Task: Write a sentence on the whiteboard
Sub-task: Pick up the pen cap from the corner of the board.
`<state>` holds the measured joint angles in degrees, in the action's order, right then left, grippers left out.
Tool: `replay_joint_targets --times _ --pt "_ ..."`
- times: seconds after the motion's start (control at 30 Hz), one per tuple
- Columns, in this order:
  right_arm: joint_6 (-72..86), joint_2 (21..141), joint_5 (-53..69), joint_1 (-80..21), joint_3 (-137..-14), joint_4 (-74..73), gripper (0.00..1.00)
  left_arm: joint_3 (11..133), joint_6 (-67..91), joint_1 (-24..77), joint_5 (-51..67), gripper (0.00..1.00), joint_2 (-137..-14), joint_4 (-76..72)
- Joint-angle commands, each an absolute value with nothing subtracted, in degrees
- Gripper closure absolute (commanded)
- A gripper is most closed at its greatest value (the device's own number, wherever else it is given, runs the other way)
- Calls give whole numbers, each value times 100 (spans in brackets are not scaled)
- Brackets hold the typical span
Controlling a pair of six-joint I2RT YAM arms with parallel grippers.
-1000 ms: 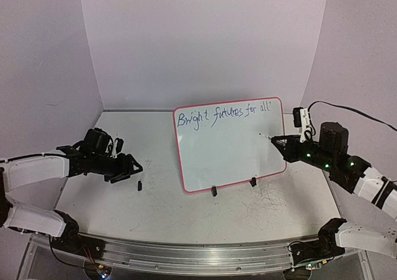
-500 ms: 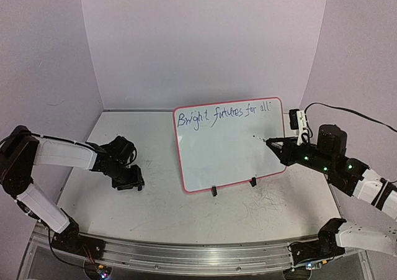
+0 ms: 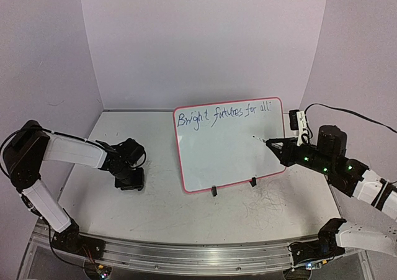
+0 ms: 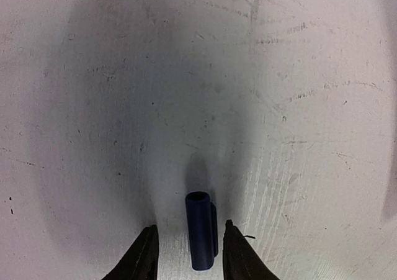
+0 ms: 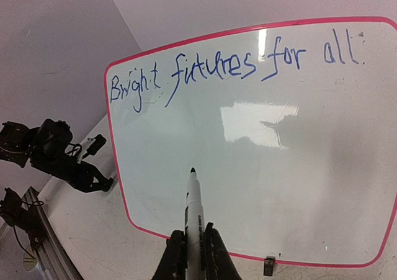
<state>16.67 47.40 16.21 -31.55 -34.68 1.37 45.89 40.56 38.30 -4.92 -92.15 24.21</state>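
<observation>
The left gripper (image 4: 188, 238) is hanging low over the tabletop (image 4: 93, 106), its two fingers parted around one blue cap (image 4: 200, 233) lying between them. Just ahead of the right gripper (image 5: 192, 248), one whiteboard (image 3: 232, 162) is standing on two black clip feet (image 3: 214, 191). That gripper is pinching one marker (image 5: 193, 212), which is pointing at the board below its one sentence (image 3: 223, 115).

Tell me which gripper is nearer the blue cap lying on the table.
Left. The left gripper, open, straddles the blue cap; the right gripper is far off by the whiteboard, holding the marker.
</observation>
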Motion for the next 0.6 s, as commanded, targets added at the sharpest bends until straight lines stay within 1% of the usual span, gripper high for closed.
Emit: replay_joint_targets --times 0.0,0.3,0.47,0.57 --pt "1705 4670 1602 -3190 -3458 451 100 4768 4117 3945 -720 66 -9440 2584" --pt "1694 4707 1638 -3214 -3466 475 100 4995 4220 4295 -832 68 -9902 2696" --pt "1705 4658 1614 -3217 -3431 475 100 4982 4255 4384 -977 73 -10012 2775" --pt "1705 4686 1609 -3223 -3426 479 100 4966 4247 4394 -1047 80 -10028 2794"
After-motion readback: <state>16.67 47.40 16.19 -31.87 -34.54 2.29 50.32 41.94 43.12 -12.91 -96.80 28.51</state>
